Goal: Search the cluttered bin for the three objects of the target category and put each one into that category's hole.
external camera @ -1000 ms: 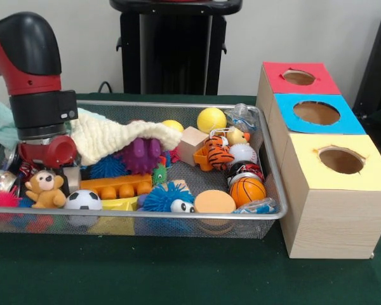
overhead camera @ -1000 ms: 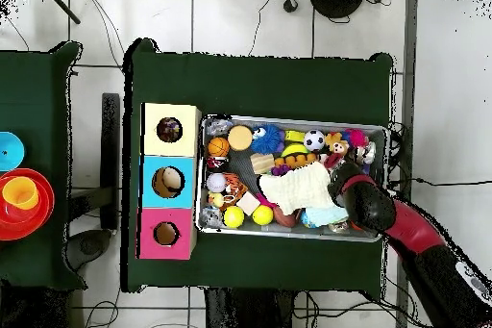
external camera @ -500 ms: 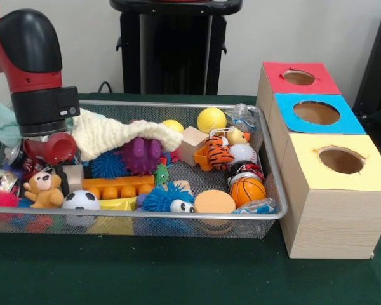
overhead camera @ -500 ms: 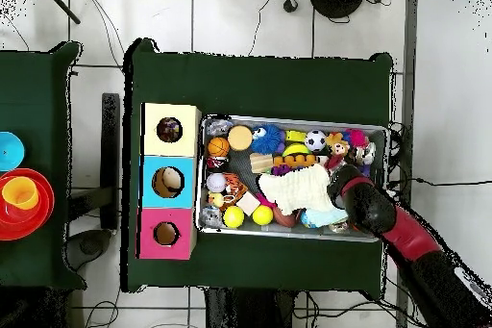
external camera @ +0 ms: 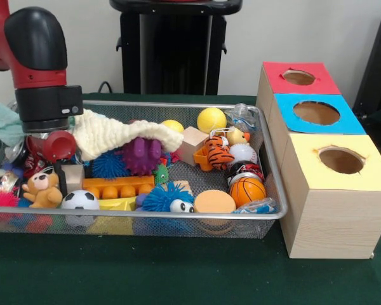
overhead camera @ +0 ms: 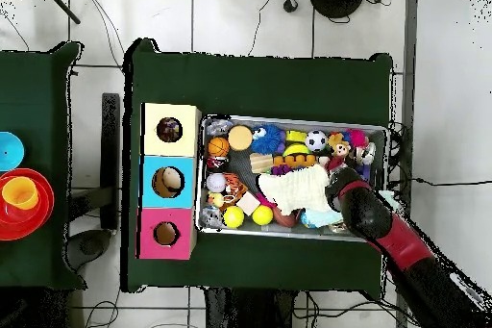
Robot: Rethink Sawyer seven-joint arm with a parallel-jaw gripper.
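Note:
A wire mesh bin [external camera: 272,190] holds a jumble of toys. Among them are a basketball [external camera: 247,189], a soccer ball [external camera: 80,200], a yellow ball [external camera: 211,119], a baseball [external camera: 242,152], a tiger toy [external camera: 219,152], a teddy bear [external camera: 43,189] and a blue spiky ball [external camera: 167,196]. A cream cloth [external camera: 124,135] drapes over the bin's middle. My gripper [external camera: 51,162] is low in the bin's left end, right beside the cloth's edge, with clutter hiding its tip. Three boxes with holes stand beside the bin: red [external camera: 298,77], blue [external camera: 315,113] and yellow [external camera: 340,160].
In the overhead view the arm [overhead camera: 384,228] comes over the bin's right end [overhead camera: 384,132], and the boxes [overhead camera: 168,182] line the bin's left side. A purple spiky toy [external camera: 141,154], a wooden block [external camera: 192,143] and an orange disc [external camera: 214,202] lie among the clutter. Stacked bowls [overhead camera: 21,199] sit on a separate table.
The arm has tilted a little to the right in the front view. The cloth and the toys stay about where they were.

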